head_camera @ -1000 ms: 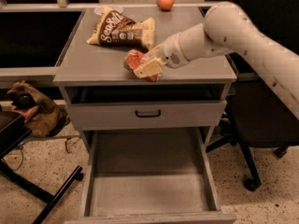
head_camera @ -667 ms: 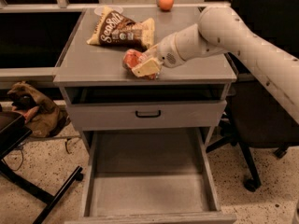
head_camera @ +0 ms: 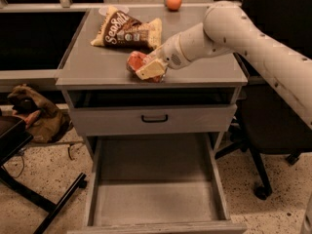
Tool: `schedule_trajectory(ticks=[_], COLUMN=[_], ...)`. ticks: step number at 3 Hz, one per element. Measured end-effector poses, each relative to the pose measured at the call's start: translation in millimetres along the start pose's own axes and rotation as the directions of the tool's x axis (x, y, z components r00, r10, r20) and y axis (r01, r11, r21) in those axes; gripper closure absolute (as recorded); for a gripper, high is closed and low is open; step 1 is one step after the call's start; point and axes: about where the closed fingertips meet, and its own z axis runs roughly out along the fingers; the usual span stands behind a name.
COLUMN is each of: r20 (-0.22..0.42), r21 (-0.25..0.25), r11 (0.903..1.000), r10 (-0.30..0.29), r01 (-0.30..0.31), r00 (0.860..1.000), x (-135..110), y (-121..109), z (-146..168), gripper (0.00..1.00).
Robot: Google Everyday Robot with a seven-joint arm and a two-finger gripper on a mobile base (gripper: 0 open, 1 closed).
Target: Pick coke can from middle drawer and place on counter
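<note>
The gripper [head_camera: 145, 67] sits low over the front of the counter [head_camera: 97, 67], and it stays clamped on the coke can [head_camera: 135, 60], one pale finger [head_camera: 152, 70] lying across the can's front. Compared with a moment ago, the arm [head_camera: 229, 28] has swung a touch left and carried the can with it. Whether the can touches the top, I cannot tell. Below, the middle drawer [head_camera: 156, 199] hangs wide open. Chip bag [head_camera: 127, 30] and orange [head_camera: 173, 1] haven't budged.
</note>
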Motion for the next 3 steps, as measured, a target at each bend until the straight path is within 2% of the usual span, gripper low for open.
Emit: schedule_trajectory(ticks=[1, 3], r20=[0.000, 0.000], r21=[0.000, 0.000], r11=[1.0000, 1.0000], r10=[0.000, 0.000], r01=[0.000, 0.000], r00=[1.000, 1.000], x=[-2.1, -2.1], y=[-0.2, -0.2], z=[-1.5, -1.4], gripper=[0.81, 0.35])
